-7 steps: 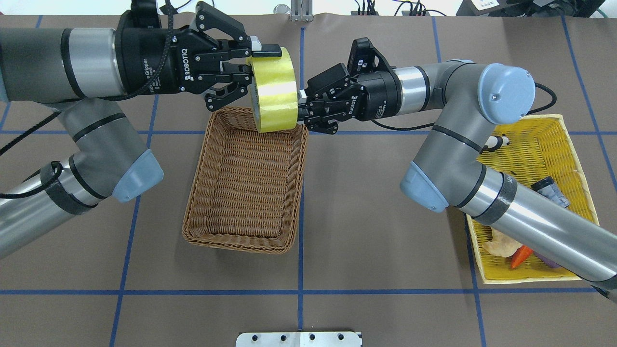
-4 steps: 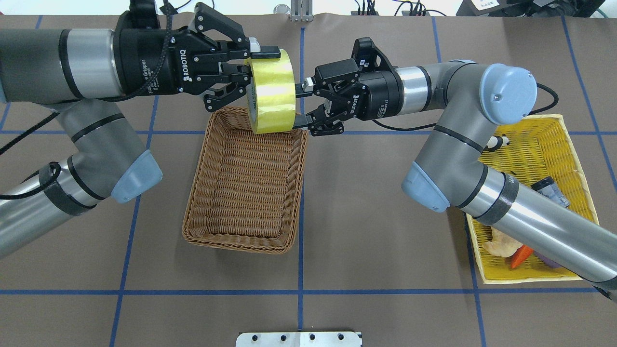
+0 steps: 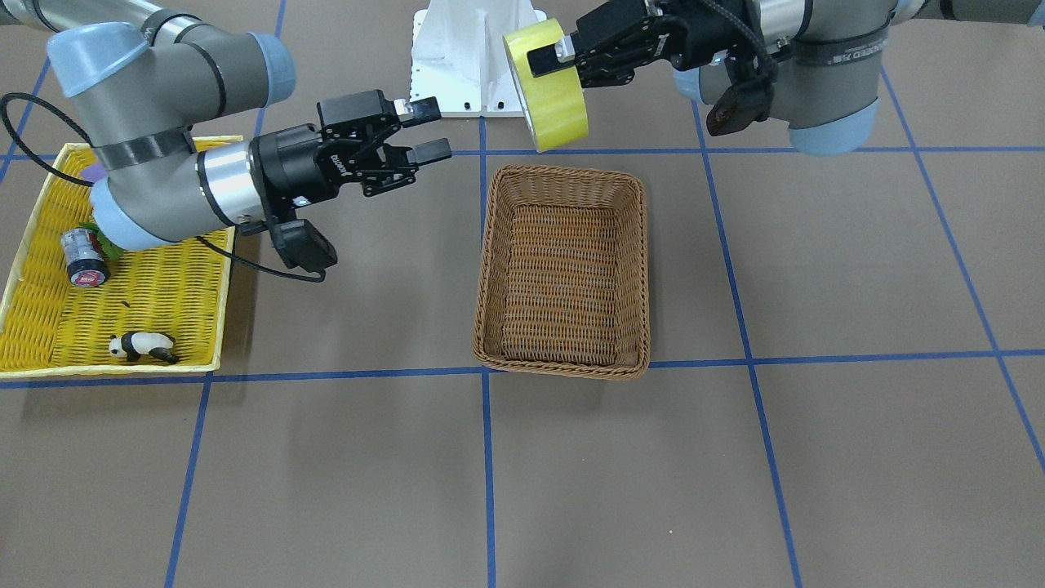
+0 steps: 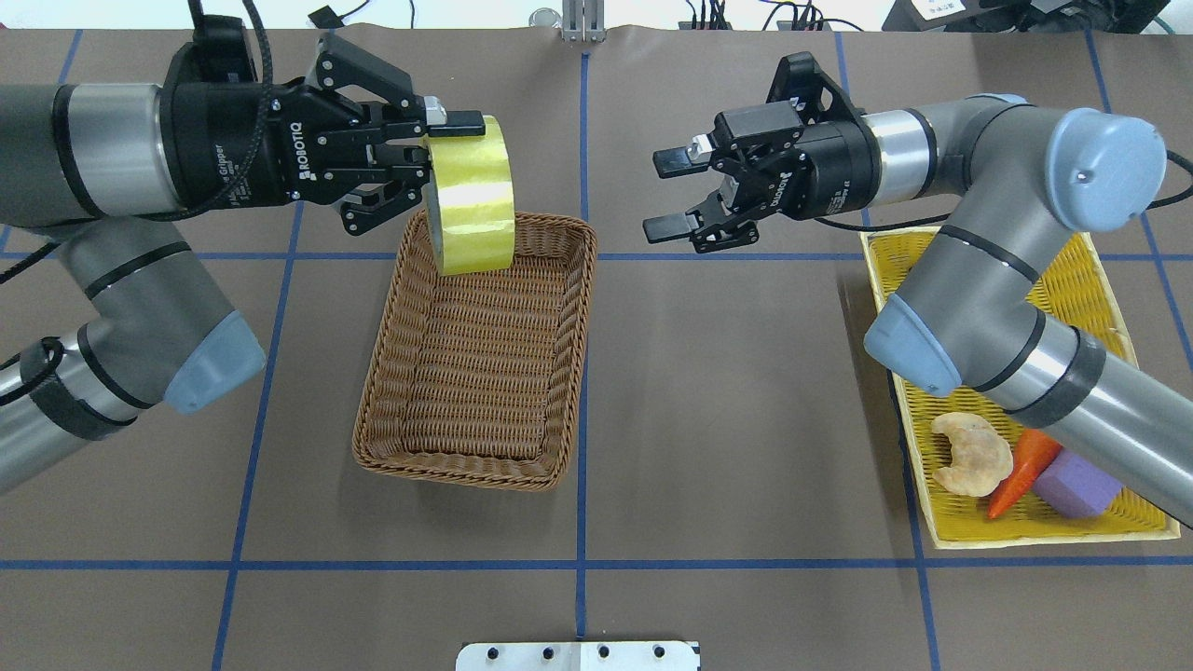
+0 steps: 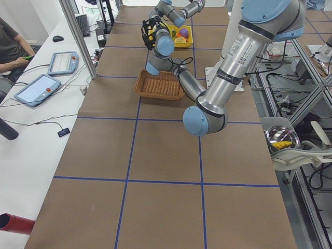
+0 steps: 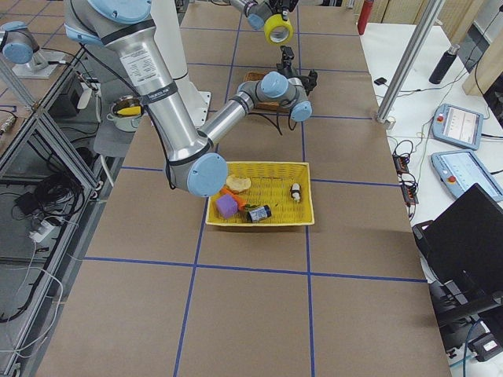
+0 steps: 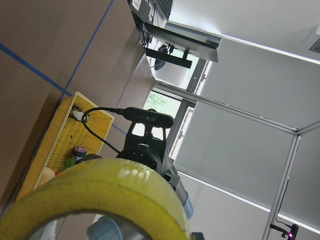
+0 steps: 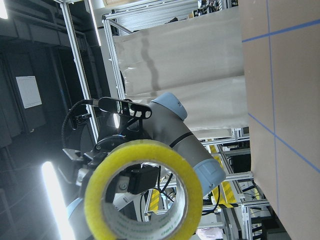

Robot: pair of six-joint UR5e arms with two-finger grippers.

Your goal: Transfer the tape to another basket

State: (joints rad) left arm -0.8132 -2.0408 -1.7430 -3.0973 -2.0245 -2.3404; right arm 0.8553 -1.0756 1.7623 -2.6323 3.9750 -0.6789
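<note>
You have the tape up in the air over the basket, in the left gripper alone.

On the table [image 4: 746, 419], your left arm [image 4: 112, 158] reaches in level and your right arm [image 4: 988, 280] bends back over the yellow tray [image 4: 1035, 536]. The basket [image 4: 382, 373] sits mid-table with nothing showing inside it. The tape [image 4: 471, 196] hangs on edge above it, clear of the rim. Your left gripper [image 4: 445, 144] pinches the roll's wall, with one finger [image 4: 461, 119] on the outside and the other inside the core. Your right gripper [image 4: 664, 194] is well apart from the tape, its fingers spread wide on nothing. In the tray lie a purple block [image 4: 1076, 485], a pastry [image 4: 972, 452], a carrot [image 4: 1021, 473], a can [image 3: 84, 257] and a toy panda [image 3: 143, 346].
</note>
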